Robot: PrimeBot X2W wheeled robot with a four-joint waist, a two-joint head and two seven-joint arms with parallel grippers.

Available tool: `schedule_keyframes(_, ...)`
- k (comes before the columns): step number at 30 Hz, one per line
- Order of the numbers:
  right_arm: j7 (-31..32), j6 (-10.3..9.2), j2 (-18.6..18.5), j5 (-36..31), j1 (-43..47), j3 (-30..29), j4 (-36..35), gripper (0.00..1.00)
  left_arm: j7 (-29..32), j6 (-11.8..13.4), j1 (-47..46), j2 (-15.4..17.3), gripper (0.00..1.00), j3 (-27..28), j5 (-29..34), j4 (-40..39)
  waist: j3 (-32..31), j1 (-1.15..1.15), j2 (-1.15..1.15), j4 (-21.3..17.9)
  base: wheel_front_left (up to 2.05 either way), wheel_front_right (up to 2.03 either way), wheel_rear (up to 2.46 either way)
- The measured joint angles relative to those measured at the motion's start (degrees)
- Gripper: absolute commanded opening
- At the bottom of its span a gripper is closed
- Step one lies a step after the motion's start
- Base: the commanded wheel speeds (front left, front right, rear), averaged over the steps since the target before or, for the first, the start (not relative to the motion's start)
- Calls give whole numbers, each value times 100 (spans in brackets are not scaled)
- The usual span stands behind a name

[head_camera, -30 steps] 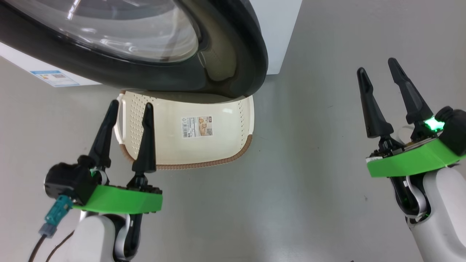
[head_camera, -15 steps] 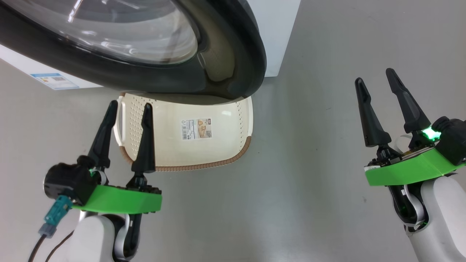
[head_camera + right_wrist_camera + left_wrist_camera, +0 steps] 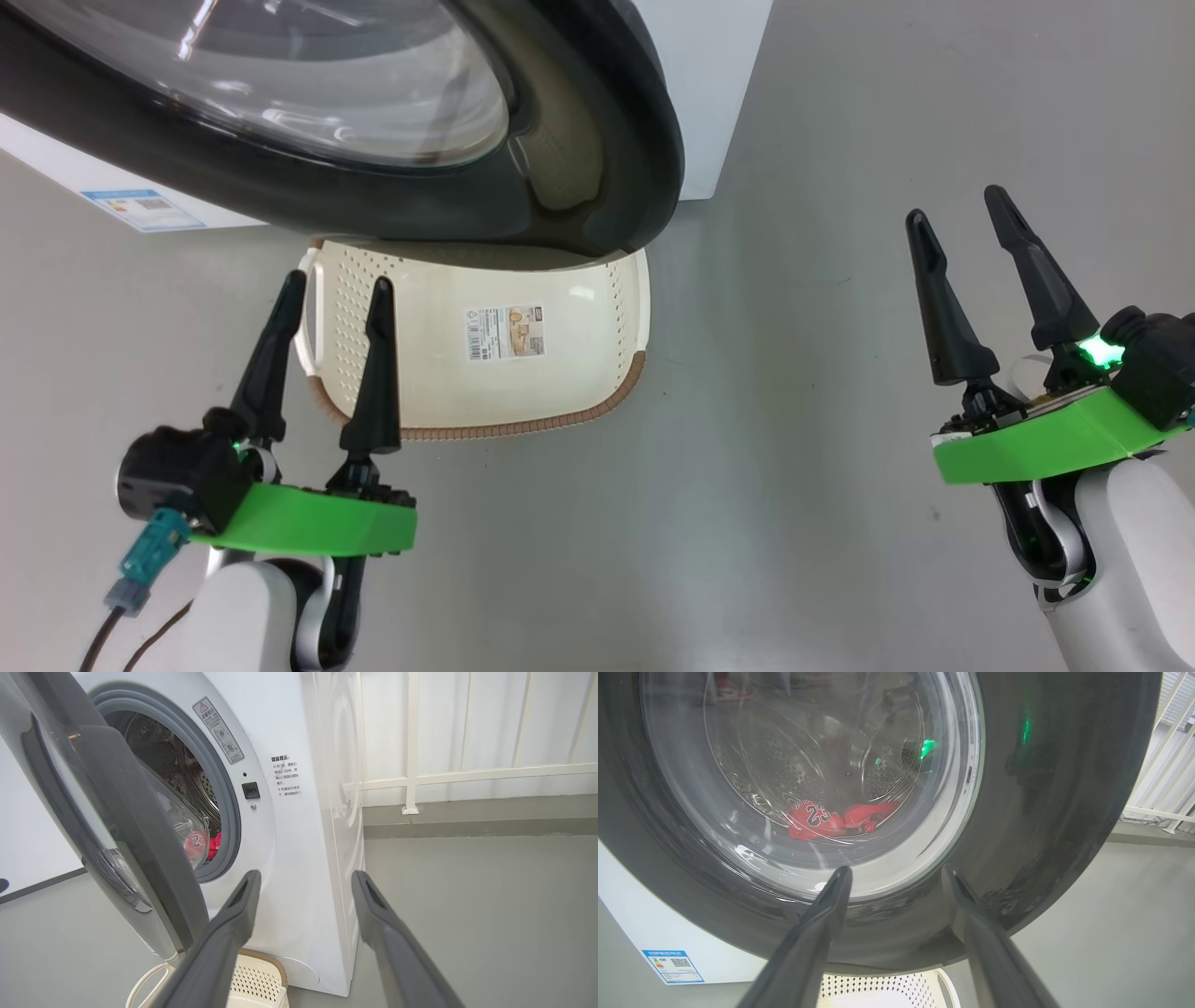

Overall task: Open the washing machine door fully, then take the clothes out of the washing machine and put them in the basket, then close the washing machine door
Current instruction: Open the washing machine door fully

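A smooth grey floor (image 3: 794, 467) spreads across the scene, matt with a faint sheen and marked by a few small dark specks (image 3: 936, 511). In the right wrist view a white post (image 3: 411, 742) stands by its small foot on a low grey ledge (image 3: 476, 809) at the floor's far edge. A white bar (image 3: 490, 773) runs sideways from the post. Behind them is a pale pleated surface (image 3: 537, 718), curtain or panelling, I cannot tell which. At that view's left edge is a white wall (image 3: 28, 830) with a dark strip (image 3: 44, 885) along its foot. In the left wrist view white slats (image 3: 1169, 774) slant at the upper right, above a like ledge.
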Motion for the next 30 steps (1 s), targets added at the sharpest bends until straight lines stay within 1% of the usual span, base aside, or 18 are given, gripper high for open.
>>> schedule_keyframes(4, 0, 0, -1, 0, 0, 10, 4, 100, 0, 0, 0, 0, 100, 1, 0, -1, -1, 0, 0, -1, 0, 0, 0)
schedule_keyframes(5, 0, 0, -2, 0, 0, 18, 16, 90, 0, 0, 0, 0, 100, 1, 0, -1, -5, 0, 0, 0, 0, 0, 0)
schedule_keyframes(6, 0, 0, -2, 1, 0, 33, 33, 49, 0, 1, 0, 0, 100, 2, 0, -2, -6, 0, 0, 0, 0, 0, 0)
schedule_keyframes(8, 0, 0, -3, 69, -2, 99, 73, 0, 0, 11, 1, 0, 100, 2, 0, -1, -5, 0, 0, 2, 0, 0, 0)
schedule_keyframes(13, 0, 0, -89, 508, -172, 452, 350, 0, 0, 41, 1, 0, 100, 1, 0, -1, 0, 0, 0, 2, 0, 0, 0)
schedule_keyframes(18, 0, 0, -225, 1205, -776, 889, 757, 0, 0, 41, 0, 0, 100, -31, -1, 0, 18, 0, 0, 25, 0, 0, 0)
schedule_keyframes(19, 0, 0, -225, 1205, -776, 889, 757, 0, 0, 41, 0, 0, 100, -31, -1, 0, 18, 0, 0, 25, 0, 0, 0)
schedule_keyframes(20, 0, 0, -257, 1359, -915, 973, 847, 0, 0, 41, 0, 0, 100, -40, -1, 1, 22, 0, 0, 32, 0, 0, 0)
schedule_keyframes(23, 0, 0, -314, 2053, -1322, 1259, 1099, 0, 0, 41, -2, 0, 100, -70, -1, 2, 43, 0, 0, 57, 0, 0, 0)
schedule_keyframes(26, 14, 0, -389, 2949, -1748, 1692, 1315, 0, 0, 41, -2, 0, 100, -82, -1, 2, 66, 0, 0, 91, 0, 0, 0)
schedule_keyframes(30, 412, 0, -487, 4258, -2270, 2036, 1351, 0, 0, 41, -2, 1, 100, -93, -4, -1, 99, 0, 0, 140, 0, 0, 0)
